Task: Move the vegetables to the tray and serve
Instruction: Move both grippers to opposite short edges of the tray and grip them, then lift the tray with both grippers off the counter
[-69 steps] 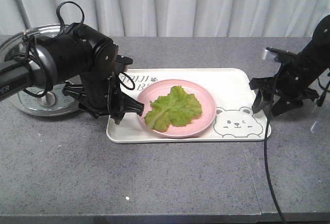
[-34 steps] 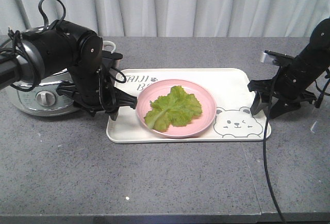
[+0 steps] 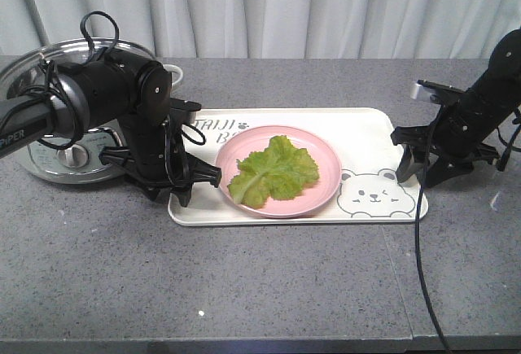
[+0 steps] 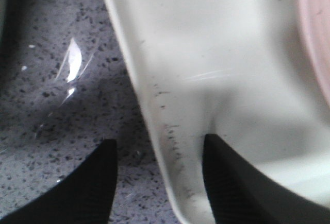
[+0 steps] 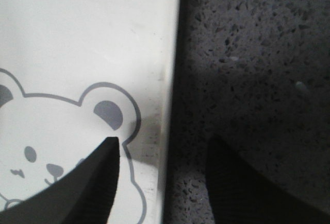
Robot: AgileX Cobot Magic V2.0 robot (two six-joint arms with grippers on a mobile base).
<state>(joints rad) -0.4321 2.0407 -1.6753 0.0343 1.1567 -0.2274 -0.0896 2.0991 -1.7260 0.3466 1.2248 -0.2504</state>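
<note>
Two or three bright green lettuce leaves (image 3: 273, 171), crinkled at the edges and marked by pale ribs, are heaped together on a round pink plate (image 3: 328, 161), and the plate is set on the left half of a large cream tray (image 3: 370, 130) with rounded corners. A winking bear (image 3: 373, 193) is drawn in grey on the tray's near right corner, and dark lettering (image 3: 221, 126) is partly hidden behind the left arm. The tray lies flat on a grey speckled surface (image 3: 244, 289). The left gripper (image 3: 199, 190) is held low at the tray's left end; in the wrist view its fingers are spread apart, one over the speckled surface and the other over the tray's floor, with the scuffed rim between them and nothing gripped (image 4: 160, 152). The right gripper (image 3: 418, 177) is placed likewise at the tray's right end, its fingers parted across the edge just beside the bear's ear, one over the tray and one over the surface, and nothing is held (image 5: 162, 149). Whether either pair of fingers touches the tray cannot be told. A silver cooking pot (image 3: 49, 146) with a lid is seen behind the left arm, and a pale curtain (image 3: 326, 4) hangs at the back.
</note>
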